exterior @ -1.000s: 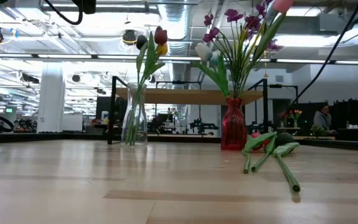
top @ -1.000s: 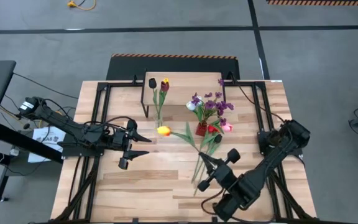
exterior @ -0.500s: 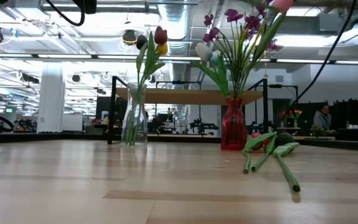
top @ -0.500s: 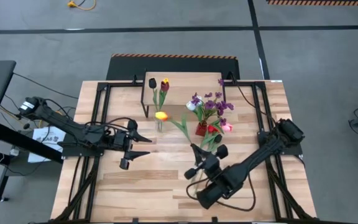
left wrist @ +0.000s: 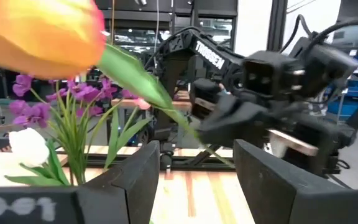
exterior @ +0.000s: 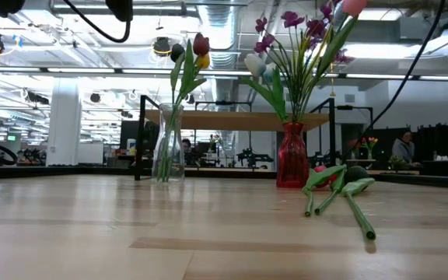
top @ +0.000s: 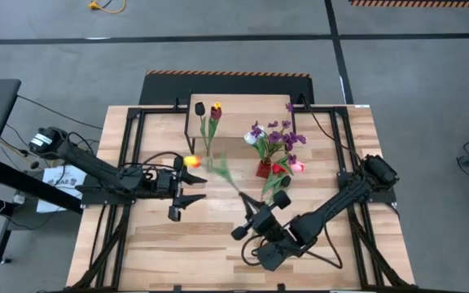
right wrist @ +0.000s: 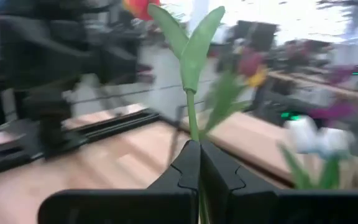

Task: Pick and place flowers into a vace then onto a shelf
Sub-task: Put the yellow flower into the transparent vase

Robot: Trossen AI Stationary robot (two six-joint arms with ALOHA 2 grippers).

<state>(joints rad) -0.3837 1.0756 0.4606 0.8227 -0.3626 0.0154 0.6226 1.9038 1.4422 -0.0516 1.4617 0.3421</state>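
Observation:
An orange tulip on a long green stem is carried above the table, with my right gripper shut on it. Its head hangs just beyond my left gripper, which stands open at mid-left, level, with nothing between its fingers. A clear vase with a few tulips stands in front of the shelf. A red vase holds purple sprigs, a white tulip and a pink one. More flowers lie on the table right of the red vase. My right gripper pinches the tulip's stem between its two shut fingers, below the leaves. The fingers lie level and come from the table's near right. The flower reaches on past the fingertips toward my left gripper, lifted clear of the table, its head farthest out.
The two vases stand close together at the table's far middle, right beside the carried stem. Black frame rails run along the table's left and right sides. Bare wood lies at the near left.
My right gripper has gone toward the table's left edge and rolled, staying shut on the tulip. The orange head has swung from beside the clear vase leftward to my left gripper. My left gripper has come a little toward the table's middle, still open.

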